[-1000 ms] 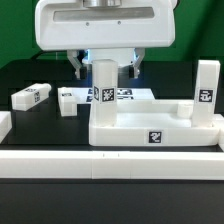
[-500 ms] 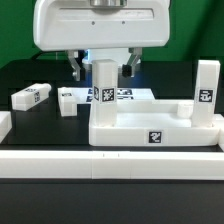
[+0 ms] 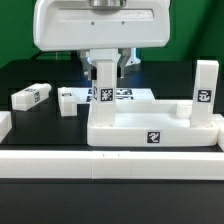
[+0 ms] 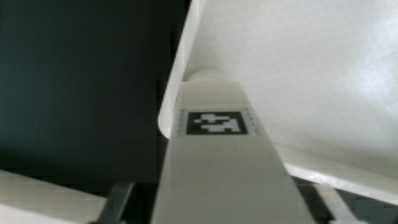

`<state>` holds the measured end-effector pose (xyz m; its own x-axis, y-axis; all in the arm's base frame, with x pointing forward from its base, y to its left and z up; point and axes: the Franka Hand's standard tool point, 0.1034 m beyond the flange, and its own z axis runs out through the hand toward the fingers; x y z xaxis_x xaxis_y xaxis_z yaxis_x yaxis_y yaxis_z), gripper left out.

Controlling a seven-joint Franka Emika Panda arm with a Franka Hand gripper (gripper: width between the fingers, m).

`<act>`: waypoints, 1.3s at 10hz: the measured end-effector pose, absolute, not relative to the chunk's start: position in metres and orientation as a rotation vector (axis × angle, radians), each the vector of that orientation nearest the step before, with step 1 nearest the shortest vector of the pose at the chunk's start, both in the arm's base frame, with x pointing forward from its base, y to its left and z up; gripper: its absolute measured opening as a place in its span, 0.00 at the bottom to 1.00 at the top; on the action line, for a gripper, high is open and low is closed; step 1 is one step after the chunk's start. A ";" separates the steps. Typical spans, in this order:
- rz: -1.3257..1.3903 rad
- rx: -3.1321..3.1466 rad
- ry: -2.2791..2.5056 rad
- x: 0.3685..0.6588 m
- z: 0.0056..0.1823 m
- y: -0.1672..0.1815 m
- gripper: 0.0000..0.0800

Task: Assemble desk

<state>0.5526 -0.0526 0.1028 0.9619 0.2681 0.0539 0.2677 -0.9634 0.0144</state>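
Note:
The white desk top [image 3: 150,125] lies in the middle of the black table. A tagged desk leg [image 3: 104,88] stands upright at its near corner on the exterior view's left. My gripper [image 3: 104,70] comes down from above, and its two fingers press that leg's sides. A second leg [image 3: 206,92] stands upright at the corner on the exterior view's right. In the wrist view the held leg [image 4: 217,160] runs away from the gripper [image 4: 214,208] to the desk top [image 4: 329,90], dark fingers [image 4: 121,200] flanking it.
Two loose tagged legs [image 3: 32,96] [image 3: 68,101] lie on the table at the exterior view's left. The marker board [image 3: 128,96] lies behind the desk top. A long white rail [image 3: 110,165] runs along the front edge.
The fingers stood wide apart on either side of the upright leg; now they have closed in against it. Leg and desk top have shifted slightly to the exterior view's left.

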 end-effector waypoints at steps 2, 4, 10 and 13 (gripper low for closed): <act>0.088 3.114 0.364 0.553 0.103 -0.053 0.36; 0.098 3.155 0.024 0.552 0.102 -0.053 0.36; 0.142 3.059 -0.901 0.551 0.102 -0.054 0.36; 0.138 2.861 -1.468 0.553 0.102 -0.054 0.36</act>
